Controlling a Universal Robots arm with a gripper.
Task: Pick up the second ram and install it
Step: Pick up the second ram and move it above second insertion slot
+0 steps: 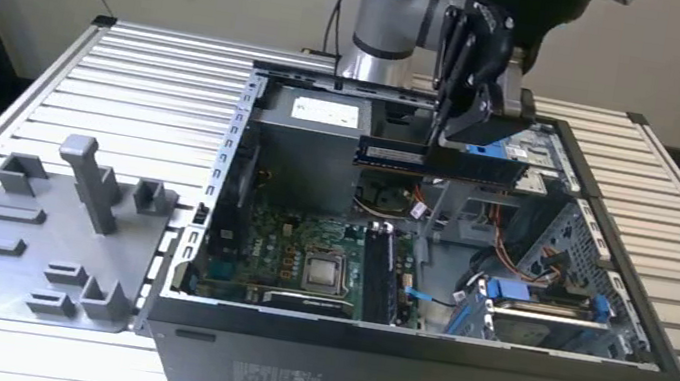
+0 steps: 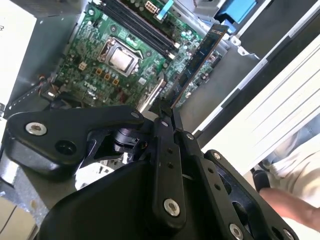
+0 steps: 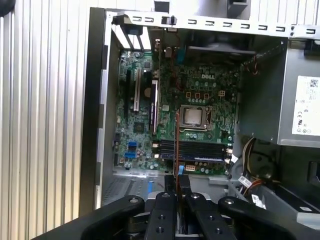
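My gripper (image 1: 467, 149) is shut on the second ram (image 1: 441, 162), a long dark stick with a pale label. In the exterior view the stick hangs level over the open computer case (image 1: 421, 375), above the motherboard (image 1: 289, 264). The second wrist view shows the ram (image 2: 197, 62) reaching out from the closed fingers (image 2: 162, 125) toward the board. In the first wrist view the ram (image 3: 176, 145) is edge-on, a thin line crossing the dark memory slots (image 3: 192, 149) below the processor (image 3: 193, 116). The slots (image 1: 379, 272) lie well below the stick, apart from it.
A grey plate (image 1: 35, 246) with holder blocks lies at the exterior view's left, beside the case. Inside the case are a power supply (image 1: 311, 110), cables and blue drive brackets (image 1: 540, 296). The second wrist view shows a person's arm (image 2: 292, 200) outside the case.
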